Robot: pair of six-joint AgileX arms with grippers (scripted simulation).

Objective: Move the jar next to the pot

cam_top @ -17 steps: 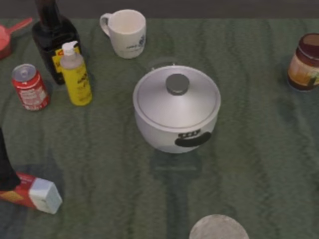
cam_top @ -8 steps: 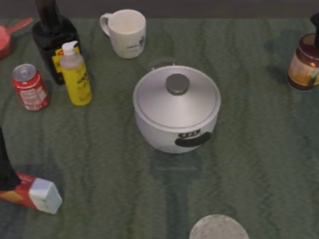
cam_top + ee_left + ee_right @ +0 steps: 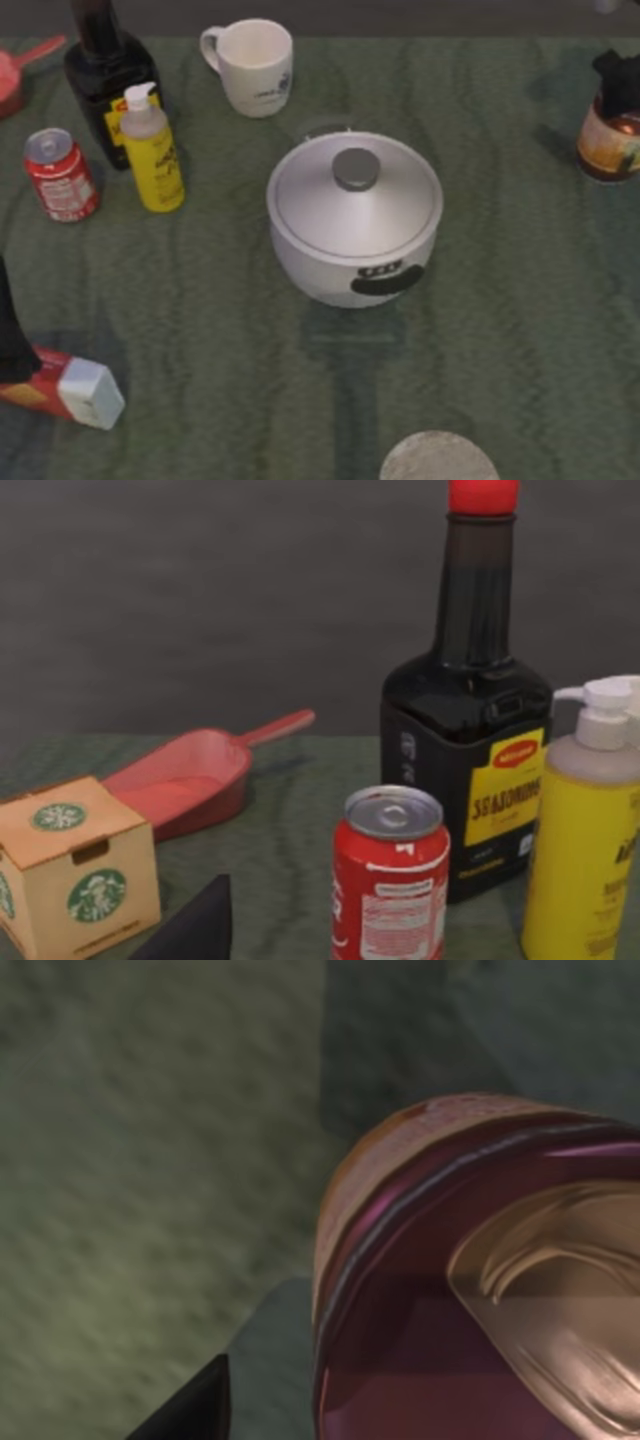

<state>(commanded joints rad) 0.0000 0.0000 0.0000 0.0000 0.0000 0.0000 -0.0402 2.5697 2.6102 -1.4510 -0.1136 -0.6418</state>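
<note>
Near edge of the table (image 3: 520, 330): a grey disc (image 3: 439, 458) is lying at the bottom centre; a red-and-white carton (image 3: 70, 388) is lying on its side at the left, with the parked left arm (image 3: 12, 335) rising beside it. Whether the left gripper is open or closed cannot be told.

Centre: the pot (image 3: 355, 215) is standing lidded, grey knob on top, black handle marking facing the near side. Green cloth is lying bare on all sides of it.

Left, farther back: a red soda can (image 3: 61, 174), a yellow pump bottle (image 3: 150, 150) and a tall dark bottle (image 3: 102, 70) are clustering close together; a red scoop (image 3: 20, 72) is showing at the left edge. The left wrist view is also taking in a small cardboard box (image 3: 75, 865) near the scoop.

Back centre: a white mug (image 3: 252, 66) is standing upright, apart from the pot.

Far right: the jar (image 3: 610, 135) is standing at the right edge, well apart from the pot. The right gripper (image 3: 618, 82) is hanging directly over its maroon lid; finger spacing cannot be told
</note>
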